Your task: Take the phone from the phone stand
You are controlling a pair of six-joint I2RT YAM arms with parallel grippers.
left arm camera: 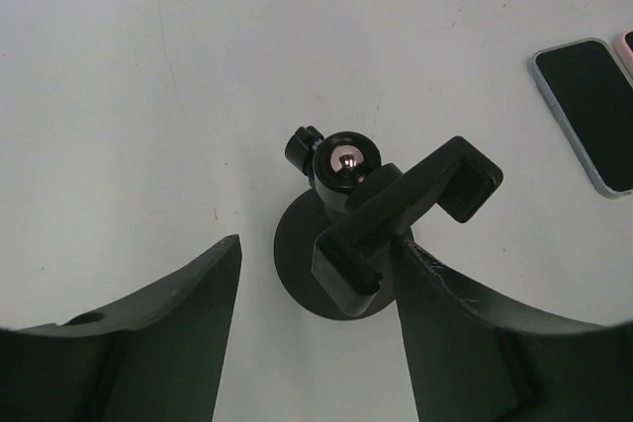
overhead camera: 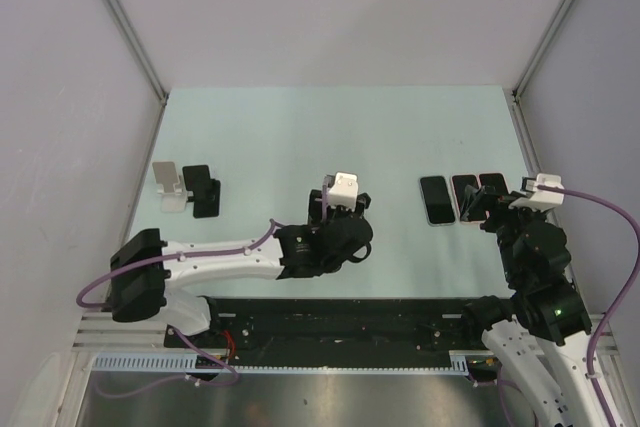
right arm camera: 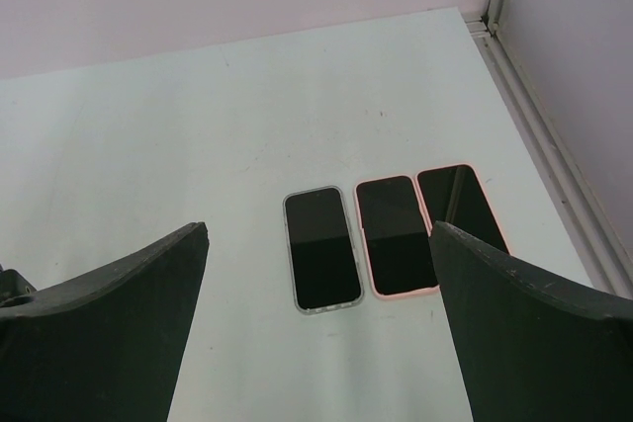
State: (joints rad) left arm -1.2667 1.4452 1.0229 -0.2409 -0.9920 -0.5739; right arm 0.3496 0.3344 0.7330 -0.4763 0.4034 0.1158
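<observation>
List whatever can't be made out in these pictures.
- Top external: the black clamp stand is hidden under the left arm; only the left wrist view shows it.
- Top external: the white stand and black stand at far left are too small to show detail.
- Left wrist: the clear-cased phone is cut by the right edge.
</observation>
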